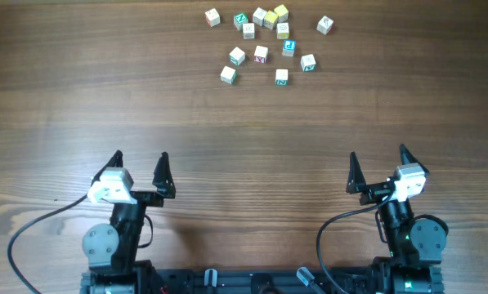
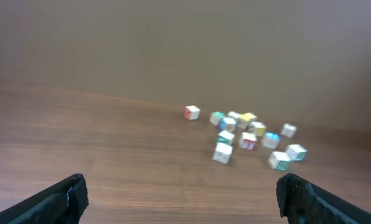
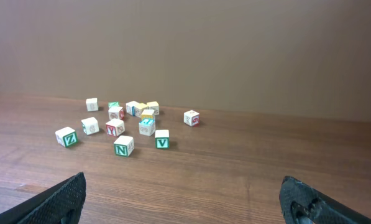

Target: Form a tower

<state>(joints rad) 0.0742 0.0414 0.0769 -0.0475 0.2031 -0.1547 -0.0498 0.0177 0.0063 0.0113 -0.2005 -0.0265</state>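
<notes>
Since no tower stands yet, we're looking at raw material only: small whitish wooden letter cubes (image 1: pixel 261 54), faces marked green, blue and red, lie loose and single on the brown wood-grain bench (image 1: pixel 80 106), bunched around a pale yellow wooden cube (image 1: pixel 281 12). Nothing is stacked on anything.

The tightest spot is right at that yellow cube, where several neighbours sit touching or just beside it. Toward the robot from it the cubes stand apart, a green-lettered N cube (image 3: pixel 123 147) among the nearest.

- **Risk one, I'd say:** reaching into the crowd by the yellow cube, wide fingers could shove neighbours or catch two cubes at once.
- **Risk two:** a column one cube wide will lean if any cube lands off-centre or turned, and a nudge on letting go could topple it.
- **Risk three:** the bench's far edge seems to run close behind the yellow cube, so a knocked cube could end up out of reach there.

Open room is generous, though. A broad bare stretch of bench lies between the yellow cube and both arms, which looks like good building ground. Left hand (image 1: pixel 140 163) and right hand (image 1: pixel 378 159) sit well back from the yellow cube, down by the robot's base, each spread fully wide and holding nothing.
</notes>
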